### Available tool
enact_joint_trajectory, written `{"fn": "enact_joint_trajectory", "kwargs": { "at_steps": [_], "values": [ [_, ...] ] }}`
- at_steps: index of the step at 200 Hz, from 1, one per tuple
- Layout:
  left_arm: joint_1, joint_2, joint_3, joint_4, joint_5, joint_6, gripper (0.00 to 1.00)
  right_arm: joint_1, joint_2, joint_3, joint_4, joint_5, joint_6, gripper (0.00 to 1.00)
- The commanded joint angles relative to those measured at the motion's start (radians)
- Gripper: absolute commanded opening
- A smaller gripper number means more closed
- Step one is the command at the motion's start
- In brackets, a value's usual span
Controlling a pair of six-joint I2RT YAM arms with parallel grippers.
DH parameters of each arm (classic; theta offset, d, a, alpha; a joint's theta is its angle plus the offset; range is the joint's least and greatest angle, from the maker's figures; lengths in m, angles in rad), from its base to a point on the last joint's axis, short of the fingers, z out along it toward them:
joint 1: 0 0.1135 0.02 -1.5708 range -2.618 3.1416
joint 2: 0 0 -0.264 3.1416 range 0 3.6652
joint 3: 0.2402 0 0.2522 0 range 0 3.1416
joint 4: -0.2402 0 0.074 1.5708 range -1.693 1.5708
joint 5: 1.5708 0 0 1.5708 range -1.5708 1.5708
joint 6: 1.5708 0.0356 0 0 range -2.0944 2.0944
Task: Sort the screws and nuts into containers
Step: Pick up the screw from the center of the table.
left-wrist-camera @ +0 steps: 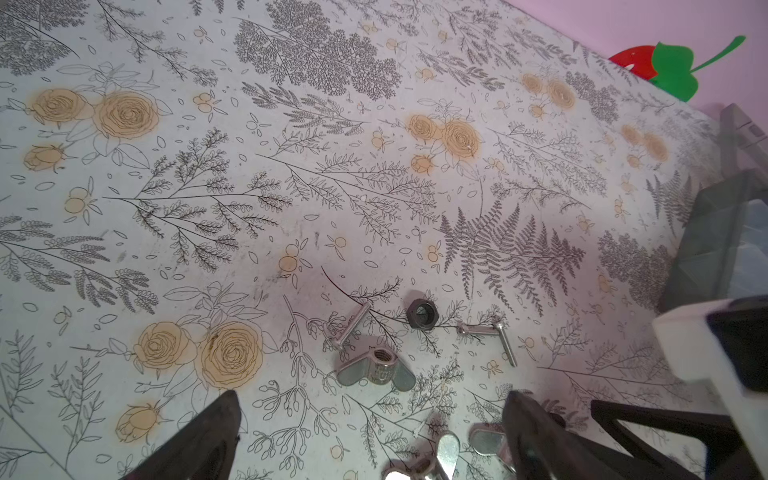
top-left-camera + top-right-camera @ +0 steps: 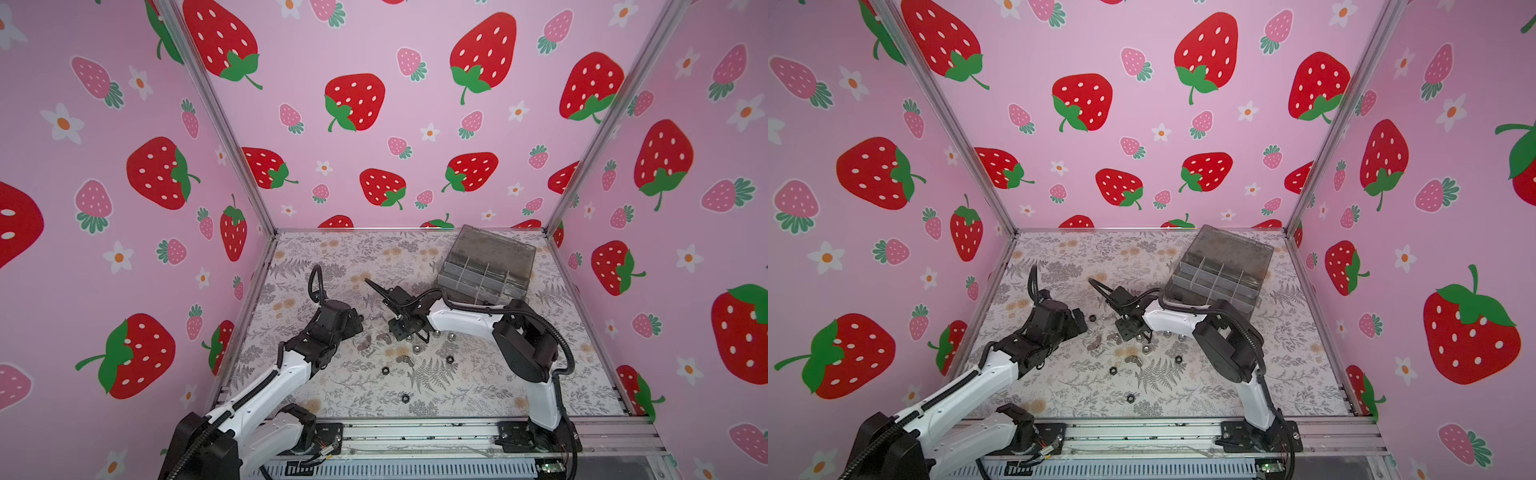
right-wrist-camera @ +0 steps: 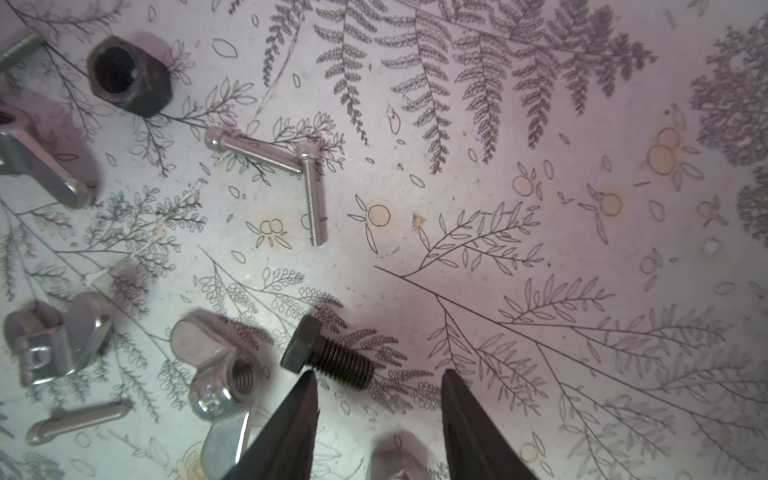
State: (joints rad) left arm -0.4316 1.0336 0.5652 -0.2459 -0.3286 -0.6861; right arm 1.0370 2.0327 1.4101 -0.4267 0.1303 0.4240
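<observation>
In the right wrist view my right gripper (image 3: 379,380) is open and empty, low over the mat. A short black screw (image 3: 328,355) lies just off one fingertip, next to a silver wing nut (image 3: 220,374). Two slim silver screws (image 3: 253,149) and a black hex nut (image 3: 129,77) lie farther out. My left gripper (image 1: 372,395) is wide open with nothing in it, and another wing nut (image 1: 376,370) sits just ahead of its tips. The grey organiser box (image 2: 465,286) with its containers stands open at the back right in both top views (image 2: 1196,291).
Loose black hex nuts (image 2: 385,370) (image 2: 405,398) and shiny cap nuts (image 2: 451,336) are scattered on the floral mat in front of both grippers. The right forearm (image 2: 461,320) reaches across just in front of the box. Pink strawberry walls enclose three sides.
</observation>
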Motion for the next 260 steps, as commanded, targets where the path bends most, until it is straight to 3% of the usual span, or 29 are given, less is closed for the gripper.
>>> {"fn": "enact_joint_trajectory", "kwargs": {
  "at_steps": [1, 68, 110, 198, 227, 260],
  "values": [
    [0.006, -0.013, -0.007, -0.009, -0.006, -0.024, 0.99, 0.009, 0.034, 0.031, -0.032, 0.015, -0.008, 0.51],
    [0.008, -0.017, -0.008, -0.005, 0.0, -0.025, 0.99, 0.009, 0.12, 0.138, -0.081, 0.077, -0.037, 0.56],
    [0.01, -0.012, 0.001, -0.006, 0.005, -0.017, 0.99, 0.006, 0.161, 0.185, -0.098, 0.071, -0.052, 0.52],
    [0.013, -0.044, -0.017, -0.017, -0.004, -0.025, 0.99, 0.005, 0.165, 0.149, -0.087, 0.005, -0.015, 0.07],
    [0.013, -0.049, -0.02, -0.021, -0.004, -0.027, 0.99, 0.005, 0.137, 0.127, -0.08, 0.007, -0.004, 0.0],
    [0.013, -0.051, -0.022, -0.023, -0.003, -0.026, 0.99, 0.003, 0.101, 0.112, -0.066, 0.003, 0.004, 0.0]
  ]
}}
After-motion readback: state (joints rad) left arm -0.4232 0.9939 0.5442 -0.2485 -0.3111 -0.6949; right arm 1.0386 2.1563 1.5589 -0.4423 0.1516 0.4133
